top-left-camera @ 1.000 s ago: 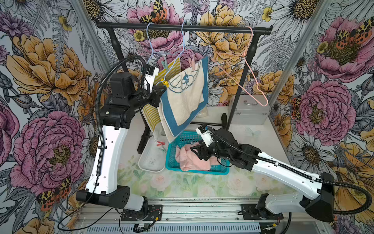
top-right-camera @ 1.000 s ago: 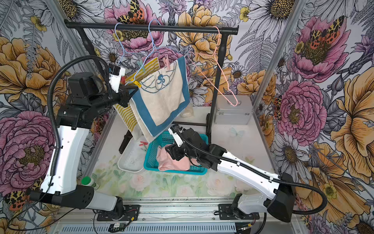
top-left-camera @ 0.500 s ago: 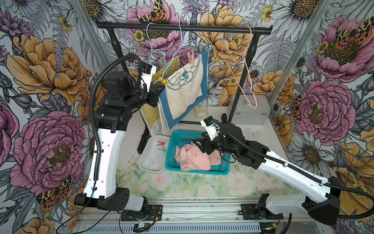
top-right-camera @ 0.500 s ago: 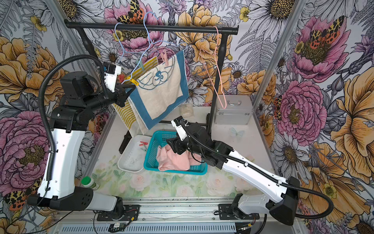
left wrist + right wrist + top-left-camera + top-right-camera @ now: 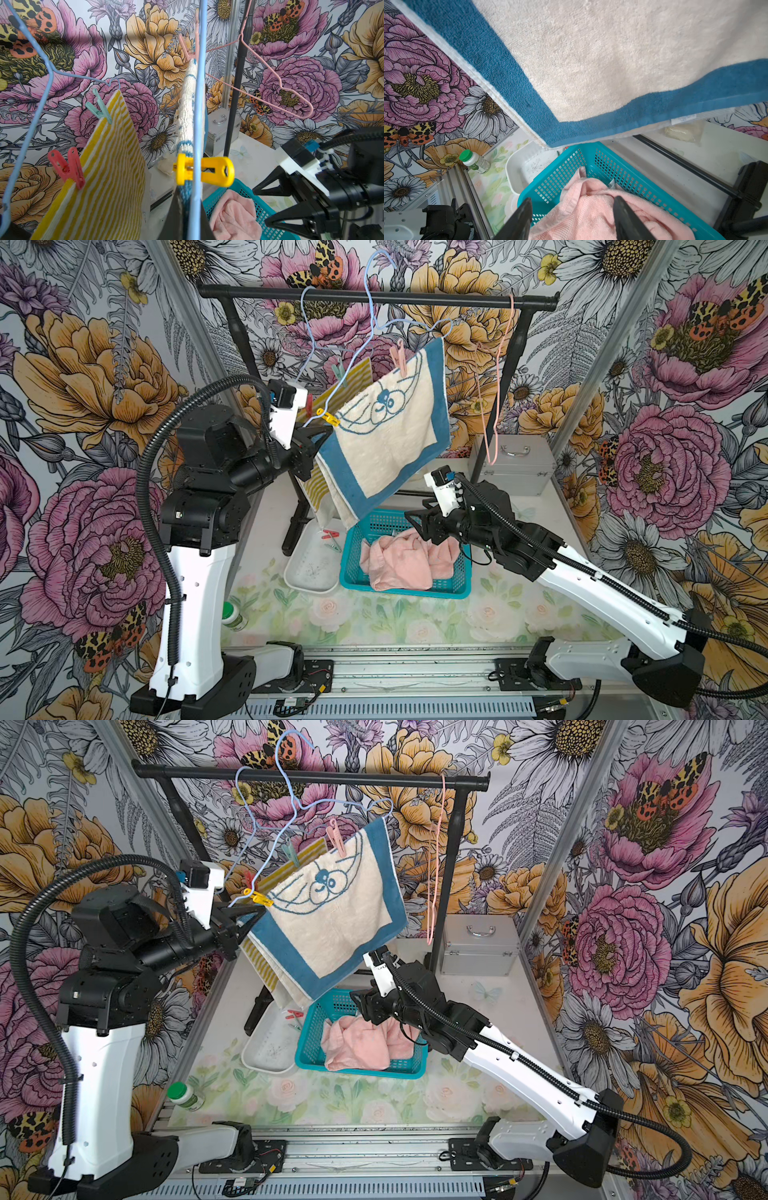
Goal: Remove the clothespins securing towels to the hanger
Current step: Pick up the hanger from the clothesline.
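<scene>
Pinching the blue hanger point(image 5: 200, 83) beside the yellow clothespin point(image 5: 204, 171) on the cream towel point(image 5: 390, 439), the left gripper point(image 5: 328, 433) is seen closed; the right gripper point(image 5: 572, 199) is held open above the pink towel point(image 5: 399, 562) in the teal basket point(image 5: 461, 576).

Bold flowered wallpaper point(image 5: 83, 377) with moths wraps all three walls. A black clothes rail point(image 5: 266, 293) stands at the back, a small silver case point(image 5: 515, 466) beside its post, on a pale rose-printed tabletop point(image 5: 395, 622).

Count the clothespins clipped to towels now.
4: yellow pin and pink pin on the blue-bordered towel; red pin and mint pin on the striped towel. Others may be hidden.
</scene>
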`<state>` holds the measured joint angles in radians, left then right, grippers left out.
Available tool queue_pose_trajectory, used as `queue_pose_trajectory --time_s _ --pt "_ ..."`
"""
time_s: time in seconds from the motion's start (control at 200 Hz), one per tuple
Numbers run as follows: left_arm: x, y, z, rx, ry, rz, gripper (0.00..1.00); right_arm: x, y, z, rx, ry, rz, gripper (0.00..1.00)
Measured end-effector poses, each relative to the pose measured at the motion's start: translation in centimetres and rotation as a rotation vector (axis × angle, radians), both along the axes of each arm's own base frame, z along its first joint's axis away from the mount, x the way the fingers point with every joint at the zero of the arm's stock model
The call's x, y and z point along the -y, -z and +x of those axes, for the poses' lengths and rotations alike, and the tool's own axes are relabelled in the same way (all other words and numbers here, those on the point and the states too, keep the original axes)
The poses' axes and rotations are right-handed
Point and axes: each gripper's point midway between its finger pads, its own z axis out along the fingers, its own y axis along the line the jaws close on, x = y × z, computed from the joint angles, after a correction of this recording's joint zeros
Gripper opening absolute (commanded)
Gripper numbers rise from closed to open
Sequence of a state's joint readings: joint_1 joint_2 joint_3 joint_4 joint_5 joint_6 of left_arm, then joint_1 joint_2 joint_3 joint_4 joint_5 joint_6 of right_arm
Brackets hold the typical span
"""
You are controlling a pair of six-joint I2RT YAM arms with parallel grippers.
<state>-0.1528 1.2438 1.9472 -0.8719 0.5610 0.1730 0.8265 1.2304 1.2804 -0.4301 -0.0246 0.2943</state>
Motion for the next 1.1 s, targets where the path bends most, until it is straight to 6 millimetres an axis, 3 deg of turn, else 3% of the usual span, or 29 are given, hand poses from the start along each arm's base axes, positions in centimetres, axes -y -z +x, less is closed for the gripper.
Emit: queue_pose_trajectory --time_s 0.28,0.475,1.101 --pt "0.6 4.7 -0.6 -0.126 0.074 -0.003 0.0 2.4 -2.8 0.9 0.031 0.049 0.061 0.62" --pt "1.1 5.8 -2.0 -0.165 0.154 -0.03 0.0 3.3 -4.8 1.5 0.053 0.075 0.098 0.61" --pt "2.9 11.0 -4.5 -0.317 0.312 -0.085 0.0 3.8 -5.5 1.3 0.052 0.079 0.106 0.61"
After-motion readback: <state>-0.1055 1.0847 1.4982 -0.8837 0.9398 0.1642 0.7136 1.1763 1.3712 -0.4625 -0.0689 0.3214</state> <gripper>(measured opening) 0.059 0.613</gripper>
